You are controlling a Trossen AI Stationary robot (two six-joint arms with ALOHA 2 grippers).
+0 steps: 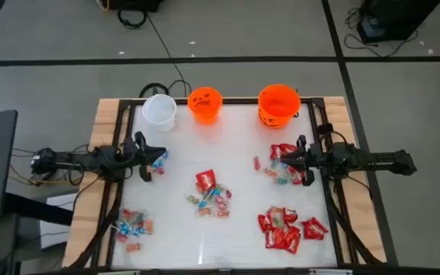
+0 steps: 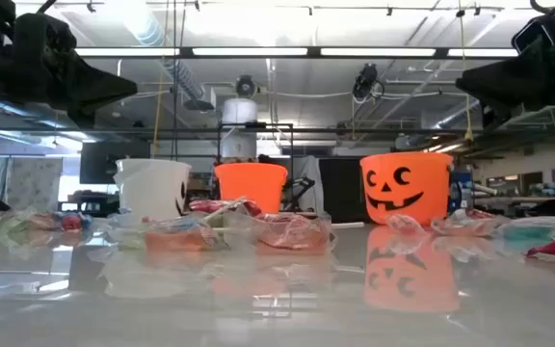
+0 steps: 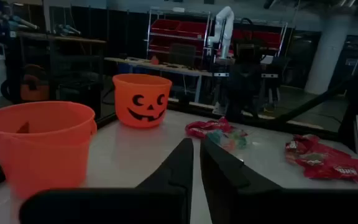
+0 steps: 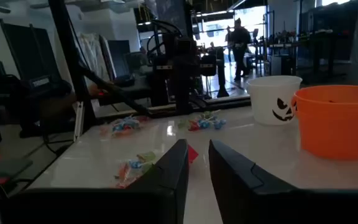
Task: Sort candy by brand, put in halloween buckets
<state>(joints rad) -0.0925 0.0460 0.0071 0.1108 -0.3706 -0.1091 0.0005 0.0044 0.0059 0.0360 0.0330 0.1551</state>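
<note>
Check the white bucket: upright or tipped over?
Upright. The white bucket shows its round open mouth from above and stands on its base in the low view.

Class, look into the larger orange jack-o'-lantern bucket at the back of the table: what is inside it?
From above, the larger orange plastic jack-o'-lantern bucket shows only bare orange interior, with no candy visible. Its far inner wall is shadowed, so a small piece there could go unseen.
</note>
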